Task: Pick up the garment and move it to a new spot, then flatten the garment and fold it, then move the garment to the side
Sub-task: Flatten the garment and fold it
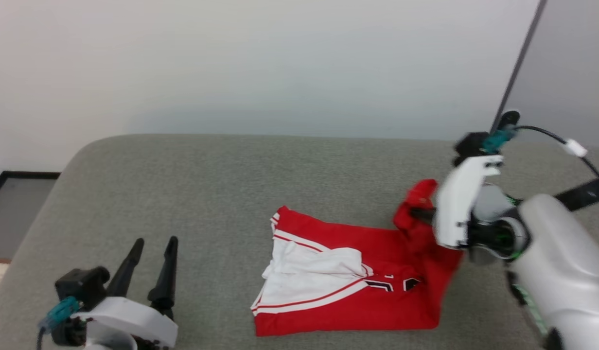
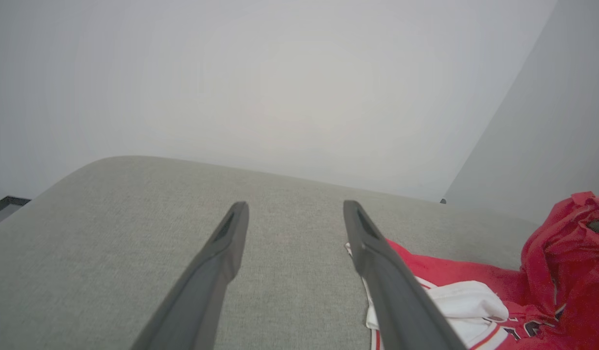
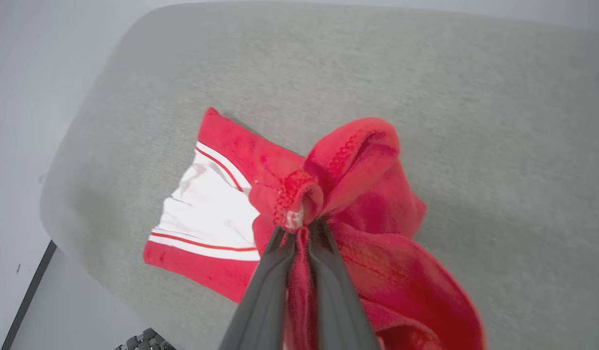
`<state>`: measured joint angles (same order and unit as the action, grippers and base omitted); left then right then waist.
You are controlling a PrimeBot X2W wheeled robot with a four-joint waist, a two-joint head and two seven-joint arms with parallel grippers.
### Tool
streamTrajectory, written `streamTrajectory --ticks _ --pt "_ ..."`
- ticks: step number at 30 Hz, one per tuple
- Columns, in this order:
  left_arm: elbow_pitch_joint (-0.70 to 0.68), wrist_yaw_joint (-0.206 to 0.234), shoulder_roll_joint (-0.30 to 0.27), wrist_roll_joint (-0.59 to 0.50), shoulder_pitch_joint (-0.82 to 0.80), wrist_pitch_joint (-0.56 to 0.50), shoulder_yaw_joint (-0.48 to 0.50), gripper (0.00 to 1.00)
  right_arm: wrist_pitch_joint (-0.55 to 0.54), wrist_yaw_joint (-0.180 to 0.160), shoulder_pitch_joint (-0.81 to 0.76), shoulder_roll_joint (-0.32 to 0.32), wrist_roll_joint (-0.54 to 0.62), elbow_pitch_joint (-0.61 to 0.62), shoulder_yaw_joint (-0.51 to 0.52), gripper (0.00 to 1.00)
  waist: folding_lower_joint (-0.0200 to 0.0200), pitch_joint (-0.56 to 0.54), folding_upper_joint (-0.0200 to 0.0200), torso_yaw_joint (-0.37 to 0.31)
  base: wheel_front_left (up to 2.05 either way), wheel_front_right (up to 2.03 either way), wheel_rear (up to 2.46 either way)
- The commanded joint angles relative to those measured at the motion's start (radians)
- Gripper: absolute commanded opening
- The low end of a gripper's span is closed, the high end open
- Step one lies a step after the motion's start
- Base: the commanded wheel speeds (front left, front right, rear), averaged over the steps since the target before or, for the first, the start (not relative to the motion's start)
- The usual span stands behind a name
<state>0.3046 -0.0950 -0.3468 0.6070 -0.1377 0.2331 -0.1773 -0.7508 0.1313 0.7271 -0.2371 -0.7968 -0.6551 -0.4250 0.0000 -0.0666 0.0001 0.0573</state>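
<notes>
At seven o'clock the left gripper [image 1: 156, 240] stands spread wide and empty over the cushion [image 1: 183, 194]. The shirt [image 1: 348, 291] lies at five o'clock, its right edge lifted and pinched between the closed fingers of the right gripper [image 3: 302, 228] at three o'clock.

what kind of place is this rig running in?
Likely a plain indoor room, lab or home mock-up, can't tell which: a grey upholstered surface like a bed or ottoman, a bare white wall behind it, a dark baseboard at left.
</notes>
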Motion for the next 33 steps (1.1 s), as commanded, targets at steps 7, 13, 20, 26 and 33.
streamTrajectory --ticks 7,13,20,26,33 --pt "0.012 0.000 0.033 0.000 -0.055 -0.012 -0.034 1.00 0.017 -0.001 0.032 0.146 0.123 -0.046 0.048 0.00 0.0000 0.005 -0.0001 0.103 0.00 0.00 0.00" --pt "0.037 -0.010 0.063 0.004 -0.111 -0.016 -0.067 1.00 0.010 -0.001 0.021 0.185 0.173 -0.083 0.059 0.00 0.0000 0.026 -0.0001 0.196 0.00 0.00 0.00" --pt "0.075 -0.020 0.100 0.008 -0.172 -0.005 -0.104 1.00 0.020 -0.001 0.038 0.188 0.173 -0.092 0.008 0.00 0.0000 0.080 -0.0001 0.276 0.00 0.00 0.00" --pt "0.114 -0.028 0.127 0.014 -0.212 0.011 -0.127 1.00 0.033 -0.001 0.042 0.187 0.213 -0.164 -0.032 0.00 0.0000 0.111 -0.0001 0.315 0.00 0.00 0.00" --pt "0.151 -0.032 0.141 0.019 -0.244 0.022 -0.144 1.00 0.063 -0.001 0.060 0.187 0.245 -0.262 -0.080 0.00 0.0000 0.115 -0.0001 0.328 0.00 0.00 0.00"
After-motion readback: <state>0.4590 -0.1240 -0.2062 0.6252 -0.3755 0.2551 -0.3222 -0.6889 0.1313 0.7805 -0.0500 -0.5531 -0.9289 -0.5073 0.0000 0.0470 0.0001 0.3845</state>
